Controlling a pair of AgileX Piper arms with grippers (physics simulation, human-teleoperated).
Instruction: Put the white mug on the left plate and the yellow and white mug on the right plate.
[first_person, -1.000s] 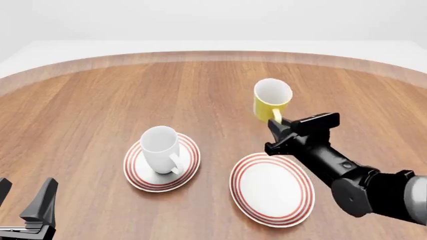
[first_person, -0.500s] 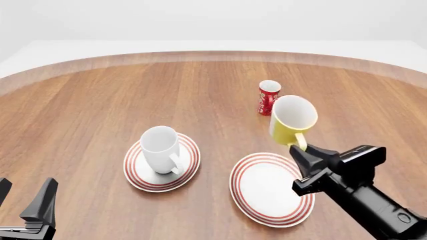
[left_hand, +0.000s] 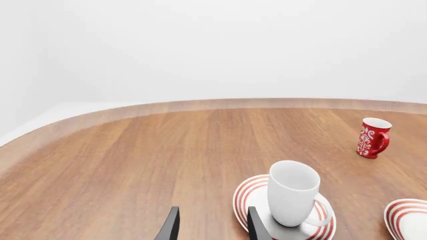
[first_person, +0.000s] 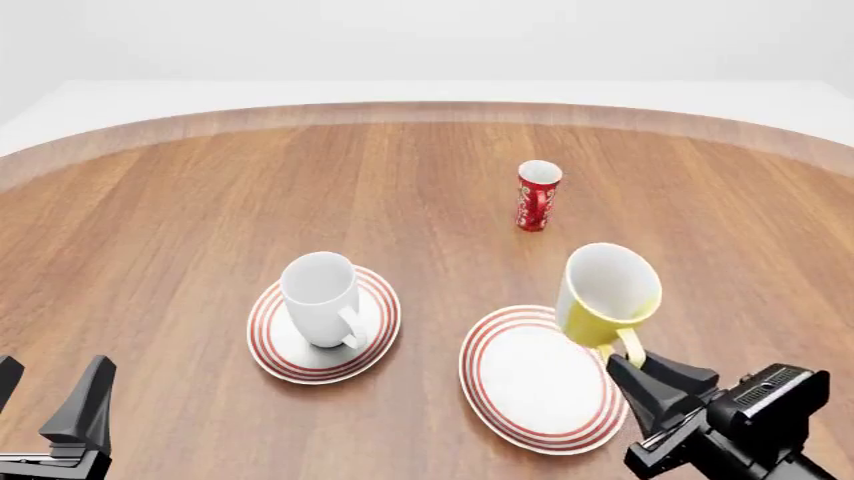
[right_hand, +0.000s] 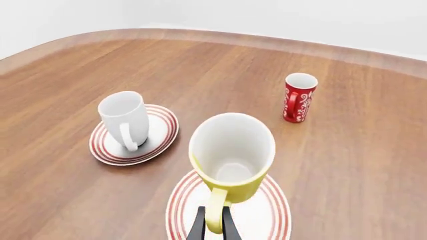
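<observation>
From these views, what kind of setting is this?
Likely a simulated tabletop test scene, not a real room: a bare wooden table against a blank white backdrop, holding only mugs and two red-ringed plates, with flat rendered surfaces.

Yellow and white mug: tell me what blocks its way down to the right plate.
Nothing visible. The yellow and white mug, held by its handle in the right gripper, hangs over the bare right plate; the red mug stands farther back.

Three mugs, white mug (first_person: 322, 298), yellow and white mug (first_person: 609, 295), red mug (first_person: 537, 196), seemingly two plates, left plate (first_person: 276, 356), right plate (first_person: 534, 385)
</observation>
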